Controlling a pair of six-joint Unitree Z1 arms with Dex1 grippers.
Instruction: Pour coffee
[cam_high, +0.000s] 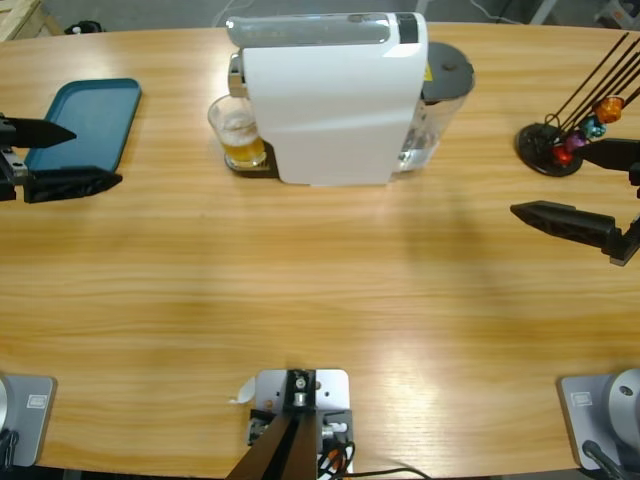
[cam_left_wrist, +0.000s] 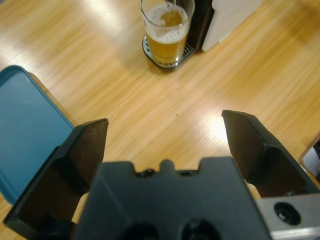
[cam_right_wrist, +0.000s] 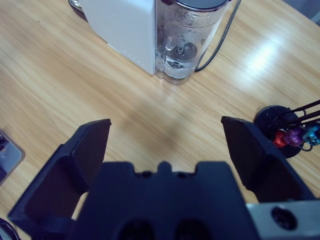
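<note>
High view, landmark: the white coffee machine (cam_high: 335, 100) stands at the far middle of the wooden table (cam_high: 300, 290).
High view, glass: a clear glass (cam_high: 237, 132) sits on the machine's drip tray, touching its left front under the spout, and holds the coffee (cam_high: 243, 152), a deep amber layer under pale foam.
High view, left gripper (cam_high: 45, 157): well to the left of the machine at the picture's edge, jaws spread, nothing between them, just in front of the blue tray (cam_high: 95, 115).
High view, right gripper (cam_high: 590, 185): well to the right of the machine, jaws spread and empty, beside the capsule stand (cam_high: 560, 145).

Left wrist view, gripper (cam_left_wrist: 165, 137): jaws wide apart, only bare wood between them.
Left wrist view, glass (cam_left_wrist: 167, 30): straight ahead of the jaws and about centred across the picture, upright on the drip tray against the machine; the coffee (cam_left_wrist: 165, 45) is golden with pale foam on top.
Left wrist view, tray (cam_left_wrist: 22, 135): beside the left jaw.

Right wrist view, gripper (cam_right_wrist: 165, 137): jaws wide apart, empty.
Right wrist view, machine: its white side (cam_right_wrist: 122, 25) and the clear water tank (cam_right_wrist: 185, 37) lie ahead; the glass is hidden behind them.

Key relation: the glass stands on the machine's left, upright axis, open to the left gripper's line of sight, so the left arm looks better placed to take it.
</note>
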